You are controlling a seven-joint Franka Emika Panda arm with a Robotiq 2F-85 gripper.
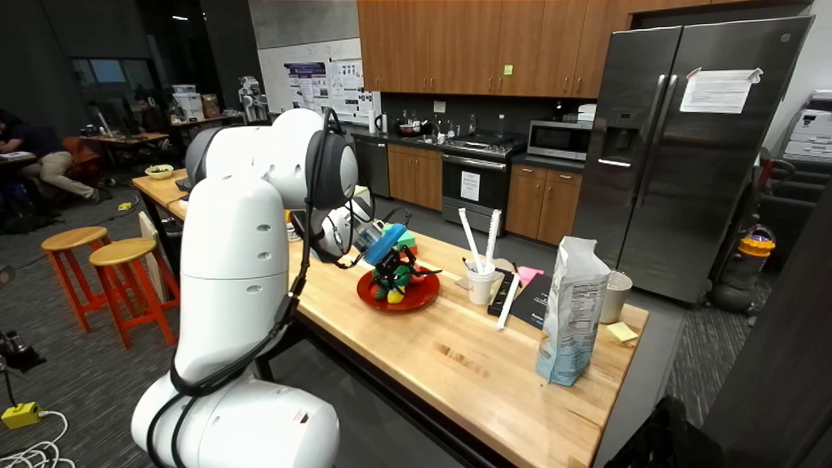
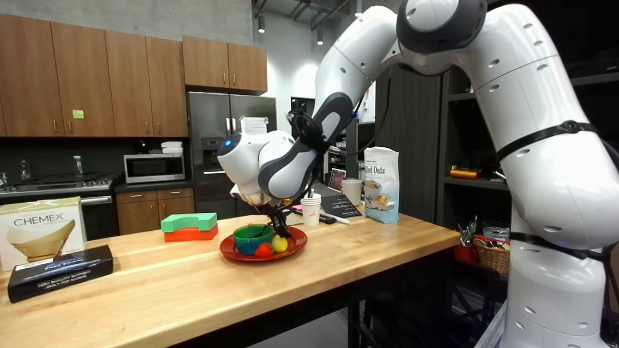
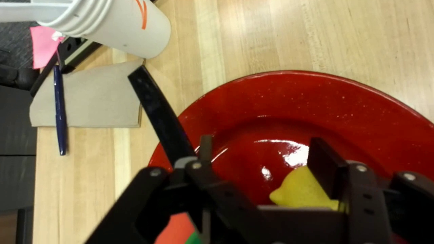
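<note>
In the wrist view my gripper [image 3: 261,149] stands open above the red plate [image 3: 284,98], with nothing held between its pads. A yellow lemon [image 3: 301,189] lies on that plate, below the gap and partly covered by the right-hand finger [image 3: 327,169]. From beside the left-hand finger a black bar [image 3: 162,115] juts out; what it is I cannot tell. Something orange-red [image 3: 176,228] with a green edge peeks out under the gripper. In an exterior view the plate carries a green-blue bowl [image 2: 253,240] and a small red round item [image 2: 263,250], close beside the lemon [image 2: 279,243].
Stacked white paper cups [image 1: 480,286] with straws stand near the plate. A blue pen [image 3: 60,112] rests on brown paper [image 3: 101,98]. An oats bag [image 2: 382,186] stands farther along; green [image 2: 188,222] and red blocks, a Chemex box [image 2: 43,229] and a black box [image 2: 60,271] sit opposite.
</note>
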